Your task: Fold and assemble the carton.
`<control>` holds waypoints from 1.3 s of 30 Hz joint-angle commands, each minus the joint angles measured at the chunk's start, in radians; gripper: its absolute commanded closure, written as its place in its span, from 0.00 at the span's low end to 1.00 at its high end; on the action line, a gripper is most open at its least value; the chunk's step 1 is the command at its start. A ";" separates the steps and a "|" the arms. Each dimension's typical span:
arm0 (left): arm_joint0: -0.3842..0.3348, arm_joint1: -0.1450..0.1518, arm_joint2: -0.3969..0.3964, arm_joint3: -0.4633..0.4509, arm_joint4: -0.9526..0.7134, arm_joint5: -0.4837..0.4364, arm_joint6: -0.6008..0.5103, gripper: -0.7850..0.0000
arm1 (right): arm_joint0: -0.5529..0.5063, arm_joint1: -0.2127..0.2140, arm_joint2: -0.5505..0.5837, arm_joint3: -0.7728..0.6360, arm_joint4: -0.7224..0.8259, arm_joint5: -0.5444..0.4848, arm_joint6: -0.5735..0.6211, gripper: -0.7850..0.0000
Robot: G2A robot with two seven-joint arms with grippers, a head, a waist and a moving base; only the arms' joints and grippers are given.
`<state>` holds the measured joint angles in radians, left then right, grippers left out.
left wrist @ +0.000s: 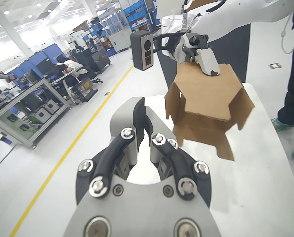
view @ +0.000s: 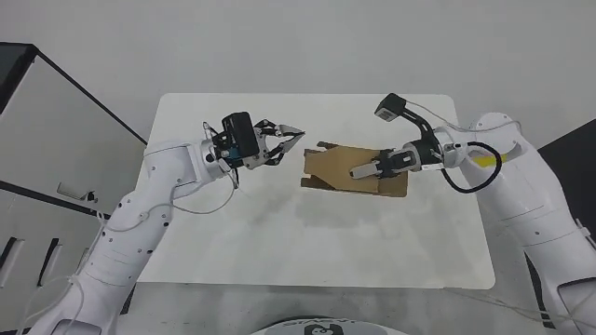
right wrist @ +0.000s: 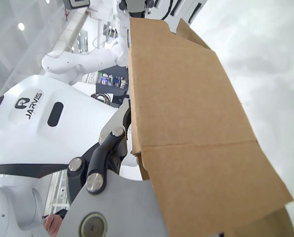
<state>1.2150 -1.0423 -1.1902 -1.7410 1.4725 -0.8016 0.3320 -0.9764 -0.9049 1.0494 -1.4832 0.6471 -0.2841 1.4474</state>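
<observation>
Two robot arms are over a white table (view: 233, 242); the right gripper (left wrist: 211, 72) is squeezed tight on the brown carton (left wrist: 206, 99); one finger presses on the carton's top panel near its edge; the other finger is hidden by the cardboard. The carton is held up over the middle of the table; it is partly opened into a box shape; its loose flaps stick out and hang down at the end that faces the other arm. The left gripper (left wrist: 143, 131) is near that end of the carton but not touching it; its two fingers are pressed together with nothing between them; it points toward the carton. In the top view the carton sits between the two grippers.
</observation>
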 commanded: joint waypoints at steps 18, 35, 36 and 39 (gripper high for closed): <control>0.003 -0.009 0.061 -0.023 -0.032 -0.007 0.002 1.00 | -0.085 0.000 0.077 -0.054 -0.015 -0.018 -0.204 1.00; 0.000 -0.014 0.107 -0.058 -0.037 -0.046 0.009 1.00 | -0.101 -0.008 0.094 -0.089 -0.077 0.014 -0.311 1.00; 0.000 -0.015 0.113 -0.059 -0.038 -0.044 0.009 1.00 | -0.103 -0.009 0.095 -0.092 -0.076 0.015 -0.313 1.00; -0.004 -0.018 0.129 -0.064 -0.035 -0.036 0.007 1.00 | -0.108 -0.010 0.098 -0.100 -0.075 0.016 -0.316 1.00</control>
<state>1.2134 -1.0590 -1.0670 -1.8026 1.4363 -0.8416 0.3392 -1.0822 -0.9145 1.1462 -1.5799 0.5710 -0.2685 1.1321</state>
